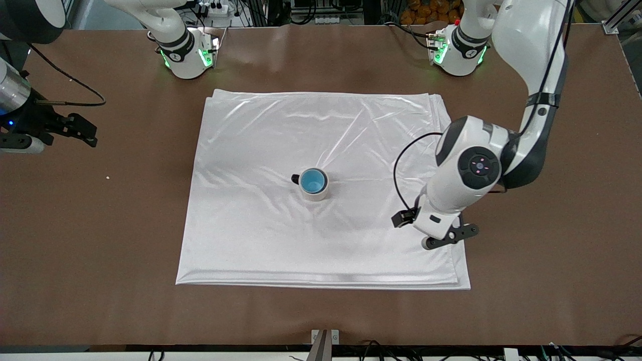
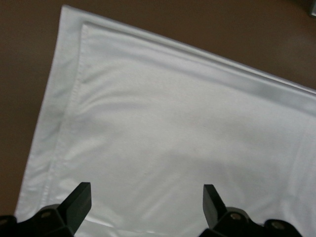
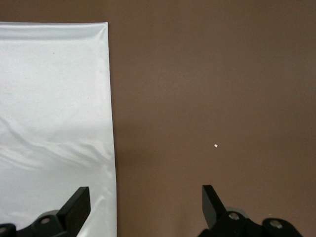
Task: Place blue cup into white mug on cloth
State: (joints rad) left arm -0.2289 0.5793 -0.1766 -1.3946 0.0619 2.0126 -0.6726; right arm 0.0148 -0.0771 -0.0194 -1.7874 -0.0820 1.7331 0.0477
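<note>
The blue cup (image 1: pixel 313 180) stands inside the white mug (image 1: pixel 317 195), whose black handle (image 1: pixel 295 178) points toward the right arm's end. The mug is upright in the middle of the white cloth (image 1: pixel 251 225). My left gripper (image 1: pixel 448 236) is open and empty over the cloth's corner at the left arm's end, nearer the front camera; in the left wrist view the gripper (image 2: pixel 145 190) has only cloth (image 2: pixel 173 123) under it. My right gripper (image 1: pixel 83 131) is open and empty over bare table off the cloth's right-arm end; its wrist view (image 3: pixel 145 192) shows the cloth's edge (image 3: pixel 54 98).
The brown table (image 1: pixel 551 281) surrounds the cloth on all sides. A tiny white speck (image 1: pixel 107 177) lies on the table near my right gripper and also shows in the right wrist view (image 3: pixel 216 145). The arm bases (image 1: pixel 188 55) stand farthest from the front camera.
</note>
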